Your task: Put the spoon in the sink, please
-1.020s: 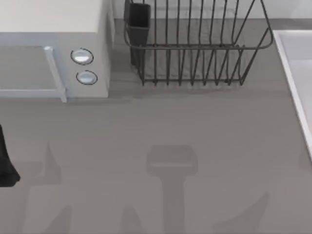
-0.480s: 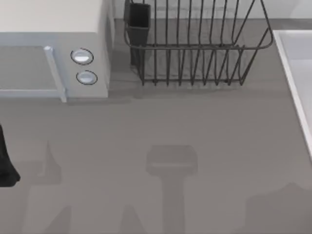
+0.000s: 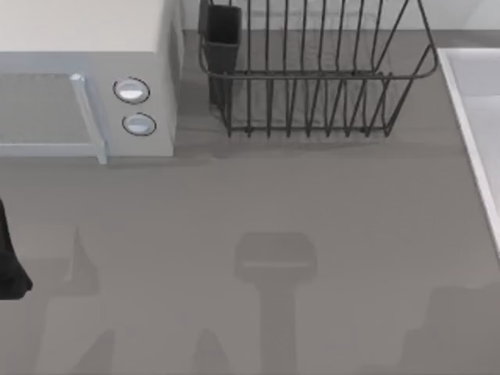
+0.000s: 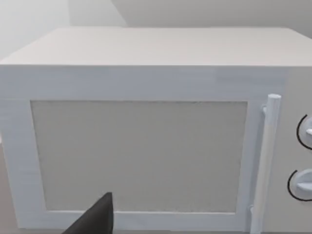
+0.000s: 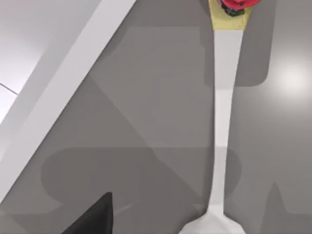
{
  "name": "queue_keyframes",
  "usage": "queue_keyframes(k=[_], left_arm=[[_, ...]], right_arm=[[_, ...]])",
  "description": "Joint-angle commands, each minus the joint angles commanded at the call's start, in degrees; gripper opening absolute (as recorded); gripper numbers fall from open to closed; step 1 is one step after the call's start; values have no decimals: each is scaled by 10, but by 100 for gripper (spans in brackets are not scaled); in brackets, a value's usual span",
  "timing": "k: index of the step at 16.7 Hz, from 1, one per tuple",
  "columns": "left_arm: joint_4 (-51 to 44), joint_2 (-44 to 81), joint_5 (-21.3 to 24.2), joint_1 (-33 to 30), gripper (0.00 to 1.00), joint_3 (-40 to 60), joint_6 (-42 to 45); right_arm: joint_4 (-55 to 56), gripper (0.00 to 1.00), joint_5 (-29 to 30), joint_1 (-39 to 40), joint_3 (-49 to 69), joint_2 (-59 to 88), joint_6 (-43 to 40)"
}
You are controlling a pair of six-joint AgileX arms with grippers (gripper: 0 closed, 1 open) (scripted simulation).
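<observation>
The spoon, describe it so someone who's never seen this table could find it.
Start at the sink, the pale raised rim in the right wrist view. Beside it, on the grey table, lies the spoon: a long white handle with a yellow and red end.

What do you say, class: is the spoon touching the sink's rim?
Apart. The right wrist view shows the spoon lying on the table, with a bare strip of it separating the handle from the sink's rim.
</observation>
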Motion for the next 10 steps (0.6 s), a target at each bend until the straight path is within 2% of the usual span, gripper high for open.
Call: queue_keyframes(k=[5, 10], left_arm=[[0, 0, 0, 0, 100, 0, 0], [0, 0, 0, 0, 100, 0, 0]], right_arm=[[24, 100, 0, 2, -15, 10, 1], [173, 100, 0, 1, -88, 77, 2]])
